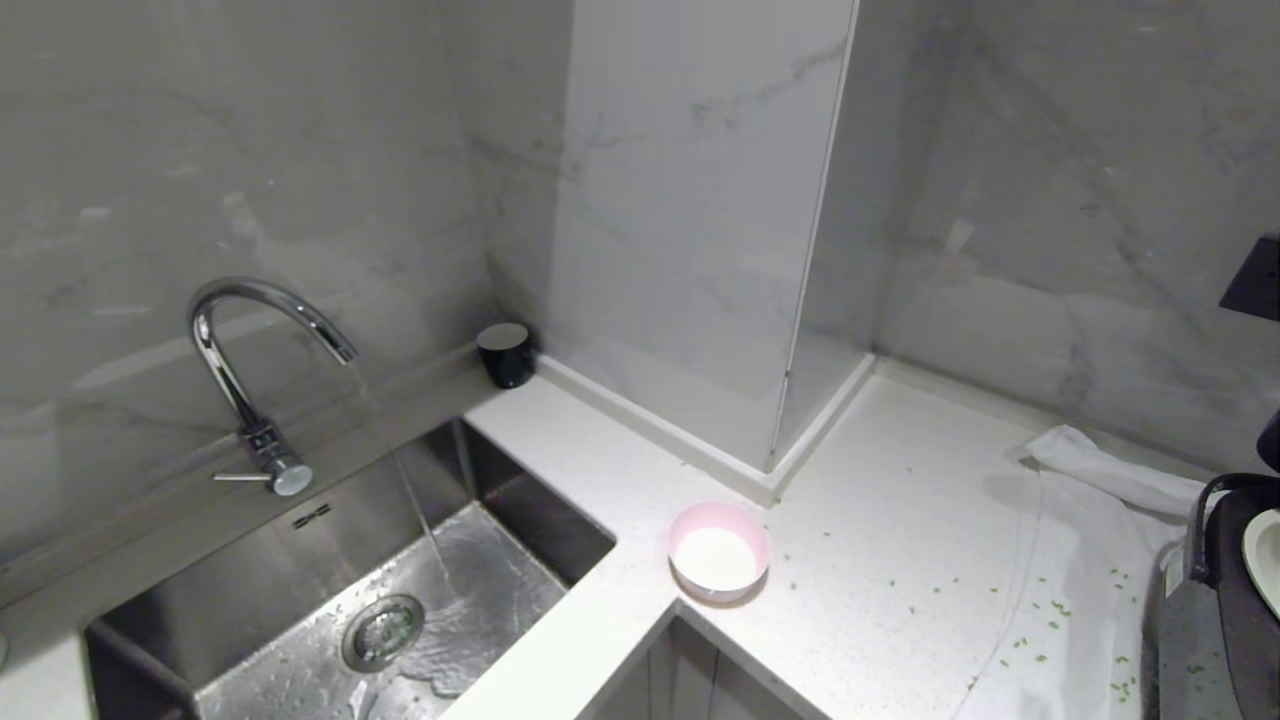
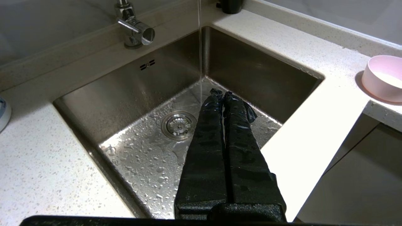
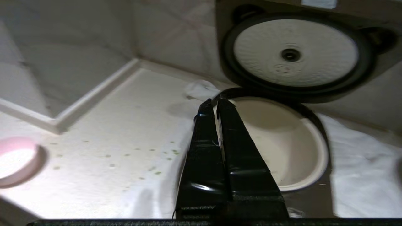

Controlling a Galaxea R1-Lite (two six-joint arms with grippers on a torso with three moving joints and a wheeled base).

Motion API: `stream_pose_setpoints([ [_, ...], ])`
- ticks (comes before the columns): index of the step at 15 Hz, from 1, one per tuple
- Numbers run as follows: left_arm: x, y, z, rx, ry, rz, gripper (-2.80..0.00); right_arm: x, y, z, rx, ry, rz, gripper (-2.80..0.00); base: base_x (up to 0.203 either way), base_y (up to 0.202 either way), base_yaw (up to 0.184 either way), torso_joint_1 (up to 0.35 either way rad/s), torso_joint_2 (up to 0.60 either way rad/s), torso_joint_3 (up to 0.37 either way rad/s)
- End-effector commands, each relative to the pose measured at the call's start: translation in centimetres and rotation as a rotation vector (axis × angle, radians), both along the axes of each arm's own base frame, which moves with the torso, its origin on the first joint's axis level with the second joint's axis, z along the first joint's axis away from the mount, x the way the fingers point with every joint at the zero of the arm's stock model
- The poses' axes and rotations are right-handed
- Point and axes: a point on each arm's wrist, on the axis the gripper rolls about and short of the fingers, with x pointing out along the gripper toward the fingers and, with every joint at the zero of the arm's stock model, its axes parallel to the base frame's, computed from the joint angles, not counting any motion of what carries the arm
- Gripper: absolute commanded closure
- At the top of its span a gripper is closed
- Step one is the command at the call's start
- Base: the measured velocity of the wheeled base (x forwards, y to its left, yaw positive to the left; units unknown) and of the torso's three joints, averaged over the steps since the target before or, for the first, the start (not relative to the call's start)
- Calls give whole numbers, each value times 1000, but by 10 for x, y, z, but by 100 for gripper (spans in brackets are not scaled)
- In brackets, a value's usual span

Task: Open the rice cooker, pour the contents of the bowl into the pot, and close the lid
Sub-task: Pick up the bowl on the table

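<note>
The rice cooker (image 1: pixel 1225 590) stands at the counter's far right, cut off by the head view's edge. Its lid (image 3: pixel 295 51) is raised, showing the whitish round plate underneath. The cream pot (image 3: pixel 282 141) sits inside, and I see nothing in it. My right gripper (image 3: pixel 213 102) hangs shut and holds nothing, just before the pot's near rim. The pink bowl (image 1: pixel 718 555) rests on the counter's inner corner with a whitish inside, apart from both grippers. My left gripper (image 2: pixel 221 93) is shut and hangs above the sink.
Water runs from the faucet (image 1: pixel 230 330) into the steel sink (image 1: pixel 540 520). A black cup (image 1: pixel 505 352) stands at the back wall. A white cloth (image 1: pixel 1090 520) lies under the cooker, with green bits scattered around it. A marble column (image 1: pixel 690 220) juts out behind the bowl.
</note>
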Motion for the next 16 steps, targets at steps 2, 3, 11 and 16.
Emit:
stream_pose_setpoints([
  [2,0,0,0,0,-3,1,0,0,2,-24,82,-58,105,0,0,0,0,0,0,0],
  [3,0,0,0,0,-1,1,0,4,3,-22,79,-118,132,0,0,0,0,0,0,0],
  [11,0,0,0,1,-4,0,0,-25,1,-54,-27,-161,253,0,0,0,0,0,0,0],
  [16,0,0,0,1,0,1,0,2,2,-125,-49,-14,312,0,0,0,0,0,0,0],
])
